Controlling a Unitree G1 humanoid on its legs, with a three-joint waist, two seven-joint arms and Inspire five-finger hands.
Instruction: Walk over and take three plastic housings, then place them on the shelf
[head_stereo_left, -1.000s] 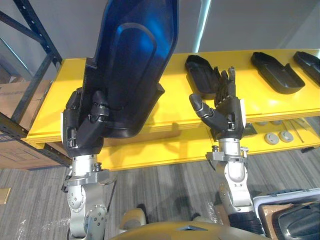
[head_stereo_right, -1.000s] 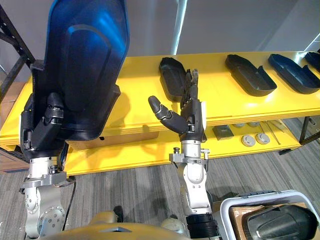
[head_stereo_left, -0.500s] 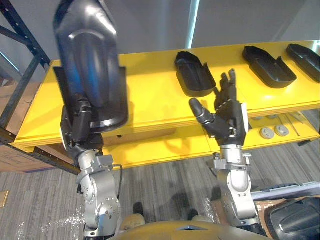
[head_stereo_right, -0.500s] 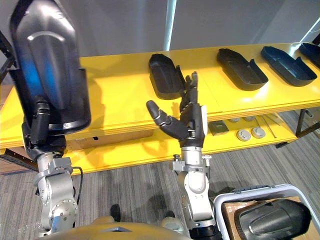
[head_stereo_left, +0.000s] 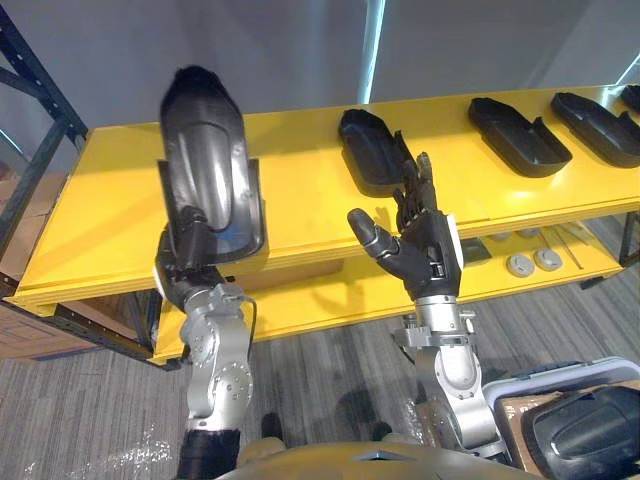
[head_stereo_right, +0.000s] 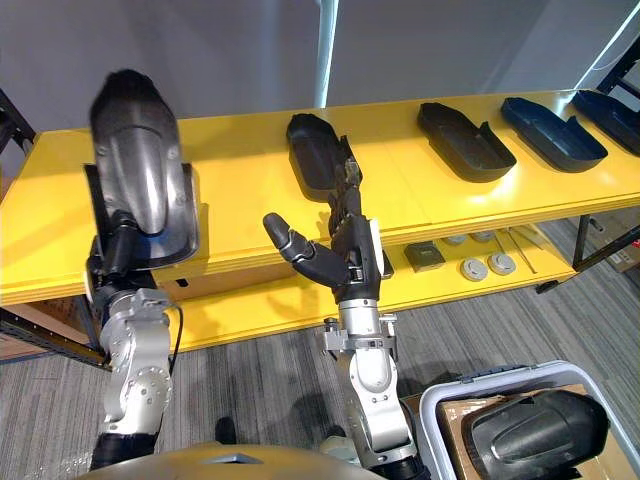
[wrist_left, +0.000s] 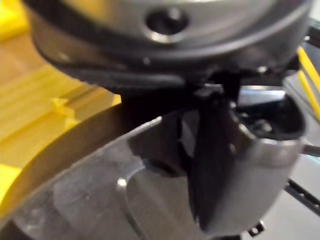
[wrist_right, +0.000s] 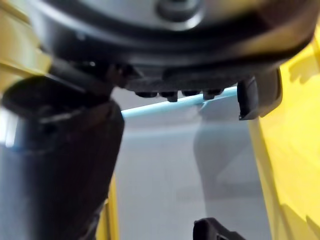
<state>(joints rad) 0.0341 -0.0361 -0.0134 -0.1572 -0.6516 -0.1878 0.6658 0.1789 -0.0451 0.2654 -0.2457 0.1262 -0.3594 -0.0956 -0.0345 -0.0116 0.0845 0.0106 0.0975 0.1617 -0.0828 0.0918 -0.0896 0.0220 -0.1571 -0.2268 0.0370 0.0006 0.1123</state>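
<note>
Left eye view: left hand (head_stereo_left: 190, 262), fingers curled round the lower end of held housing (head_stereo_left: 205, 160); item upright, broad end down, over the left part of yellow shelf (head_stereo_left: 90, 215); contact with the board not determinable. Right hand (head_stereo_left: 418, 248) empty, palm facing left, fingers straight and spread, in front of the shelf edge, near first laid housing (head_stereo_left: 370, 150). Second laid housing (head_stereo_left: 510, 135) and third laid housing (head_stereo_left: 595, 115) farther right on the same board, spaced apart. Right eye view: same arrangement, plus grey bin (head_stereo_right: 480, 378) at lower right with spare housing (head_stereo_right: 535, 430) inside. Left wrist view: dark fingers (wrist_left: 212, 160) clamped over the grey shell, yellow board beyond. Right wrist view: fingertips (wrist_right: 175, 93) extended, nothing held between them and thumb (wrist_right: 60, 165). Step in hand, by judgement: setting down. Tip the long side toward the board, same way up as the laid ones. Lower until fully supported and only then loosen the grip. Aim for the bare left stretch, clear of the first laid item, with the right hand out of the path.
</note>
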